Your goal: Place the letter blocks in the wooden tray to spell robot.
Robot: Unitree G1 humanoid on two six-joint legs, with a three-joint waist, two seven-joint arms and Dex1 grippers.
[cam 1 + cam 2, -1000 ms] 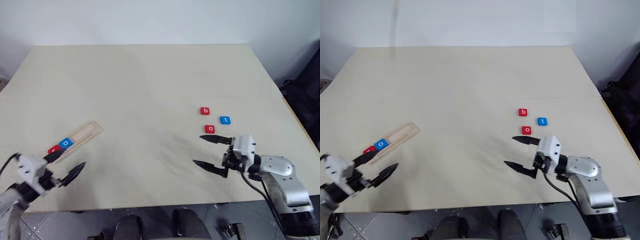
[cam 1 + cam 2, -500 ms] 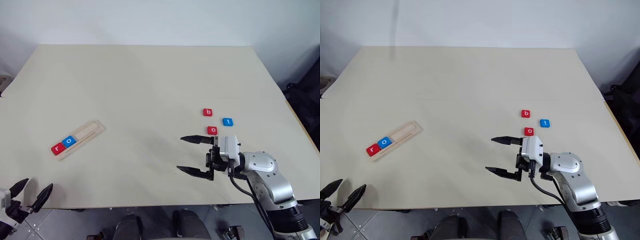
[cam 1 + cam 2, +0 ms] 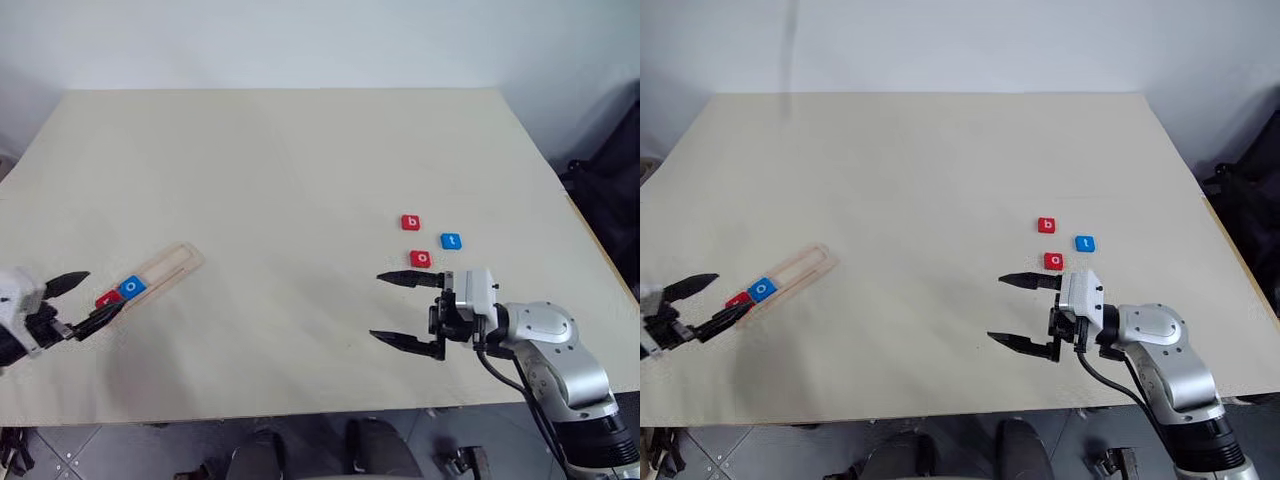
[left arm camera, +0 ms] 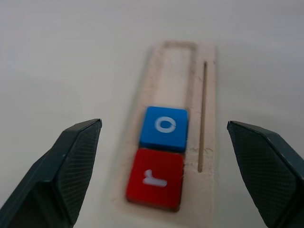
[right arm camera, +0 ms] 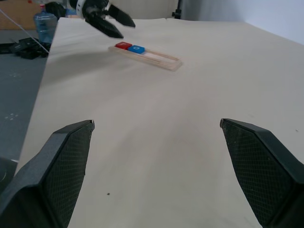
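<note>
Looks like a robot test lab imo: big bare beige table (image 3: pixel 280 160) vs plain white wall (image 3: pixel 300 40), grey floor (image 5: pixel 19 90), cables (image 5: pixel 21 45) lying around.

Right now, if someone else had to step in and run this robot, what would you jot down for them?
Left gripper: open, empty, by the wooden tray's near end.
Right gripper: open, empty, just short of the loose blocks.
Done: red r and blue o sit side by side at one end of the slot.
Left: red b, red o and blue t lie on the table, to be placed in that order.
</note>
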